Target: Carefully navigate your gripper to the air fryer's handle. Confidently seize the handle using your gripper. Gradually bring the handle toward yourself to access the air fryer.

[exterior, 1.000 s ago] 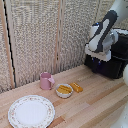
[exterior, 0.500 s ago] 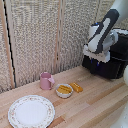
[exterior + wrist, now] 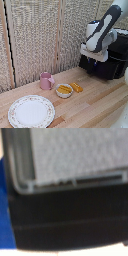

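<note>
The gripper (image 3: 93, 61) has moved some way but stays right at the front of the air fryer (image 3: 114, 61), and most likely grips its handle.

Exterior view faces the table's front, air fryer (image 3: 112, 57) at two o'clock; wrist view presses close against it (image 3: 65, 220).

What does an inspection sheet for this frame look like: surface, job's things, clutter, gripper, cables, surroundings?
Surface: wooden table.
Job's things: black air fryer at the exterior view's right.
Clutter: pink mug, small bowl with yellow food, orange piece beside it, patterned plate.
Gripper: gripper at the fryer's front; jaws partly open, most likely holding its handle.
Cables: nothing seen.
Surroundings: woven screen panels behind.
</note>
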Available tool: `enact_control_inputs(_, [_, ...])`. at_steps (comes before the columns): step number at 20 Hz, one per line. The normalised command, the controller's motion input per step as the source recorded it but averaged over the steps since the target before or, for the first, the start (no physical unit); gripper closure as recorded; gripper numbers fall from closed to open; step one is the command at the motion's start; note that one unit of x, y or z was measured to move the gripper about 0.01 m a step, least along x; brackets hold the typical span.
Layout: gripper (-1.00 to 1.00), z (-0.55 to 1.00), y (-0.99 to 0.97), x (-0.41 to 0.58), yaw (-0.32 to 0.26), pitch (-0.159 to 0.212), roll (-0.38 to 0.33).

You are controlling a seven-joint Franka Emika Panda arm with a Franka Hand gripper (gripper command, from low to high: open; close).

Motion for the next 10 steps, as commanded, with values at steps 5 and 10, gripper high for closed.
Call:
enact_control_inputs(5, [1.0, -0.08, 0.86, -0.075, -0.029, -0.013, 0.008])
enact_control_inputs(10, [1.0, -0.1, 0.51, -0.075, -0.053, -0.039, -0.02])
